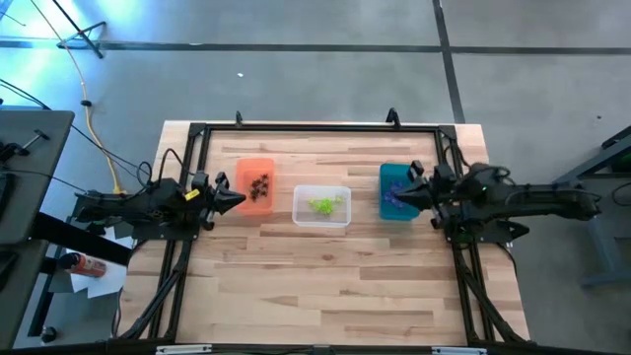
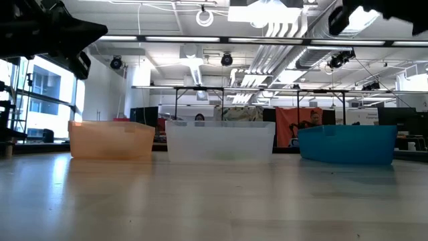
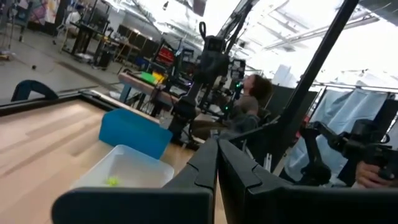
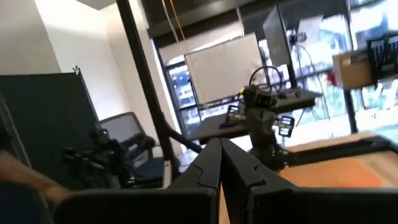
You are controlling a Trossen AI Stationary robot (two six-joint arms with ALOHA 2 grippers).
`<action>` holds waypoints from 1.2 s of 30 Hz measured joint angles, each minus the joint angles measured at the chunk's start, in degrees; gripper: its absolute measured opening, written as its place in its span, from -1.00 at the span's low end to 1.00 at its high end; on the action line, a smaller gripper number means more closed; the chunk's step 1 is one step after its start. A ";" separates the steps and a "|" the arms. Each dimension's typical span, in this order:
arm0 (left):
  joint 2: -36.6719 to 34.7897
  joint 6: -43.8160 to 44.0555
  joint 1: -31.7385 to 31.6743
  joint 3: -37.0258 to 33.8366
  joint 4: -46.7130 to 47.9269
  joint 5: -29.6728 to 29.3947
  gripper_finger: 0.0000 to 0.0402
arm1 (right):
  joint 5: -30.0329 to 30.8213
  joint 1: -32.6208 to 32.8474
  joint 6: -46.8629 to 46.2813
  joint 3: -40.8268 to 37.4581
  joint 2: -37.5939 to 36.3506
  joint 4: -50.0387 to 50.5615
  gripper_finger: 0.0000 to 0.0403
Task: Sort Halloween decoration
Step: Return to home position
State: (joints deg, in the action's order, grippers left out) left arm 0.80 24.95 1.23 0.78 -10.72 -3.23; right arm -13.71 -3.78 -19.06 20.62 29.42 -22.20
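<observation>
Left gripper [image 1: 235, 198] and right gripper [image 1: 402, 194], claws pinched together and empty, should draw back high, clearing orange bin [image 1: 255, 164] and teal bin [image 1: 392, 170].

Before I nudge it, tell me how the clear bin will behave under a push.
The clear bin probably slides rather than tips: it sits low and wide, flat on the wooden table. It is likely light: see-through plastic walls, holding only a few small green trinkets. Those lie loose, so may shift inside.
</observation>
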 joint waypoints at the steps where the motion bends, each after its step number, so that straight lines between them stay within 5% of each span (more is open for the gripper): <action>1: -0.02 -0.01 0.00 0.00 0.21 -0.02 -1.00 | -0.29 -0.15 0.27 -2.69 -0.11 -3.91 -1.00; 7: -0.02 -0.02 0.00 0.00 0.61 -0.01 -1.00 | -3.60 -1.82 3.00 -12.90 -1.35 -15.57 -1.00; 17: -0.02 -0.03 0.00 0.00 0.63 0.03 -1.00 | -9.75 -5.43 2.18 -20.00 -12.92 -9.49 -1.00; 29: -0.02 -0.04 0.00 0.00 0.63 0.05 -1.00 | 9.41 -4.34 10.39 -20.04 -17.89 19.63 -1.00; 36: -0.02 -0.04 -0.02 0.00 0.63 0.05 -1.00 | 9.61 -4.32 -5.45 -20.02 -17.47 21.09 -1.00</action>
State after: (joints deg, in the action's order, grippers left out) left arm 0.78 24.91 1.21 0.78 -10.09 -3.18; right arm -4.10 -8.10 -24.50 0.60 11.94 -1.10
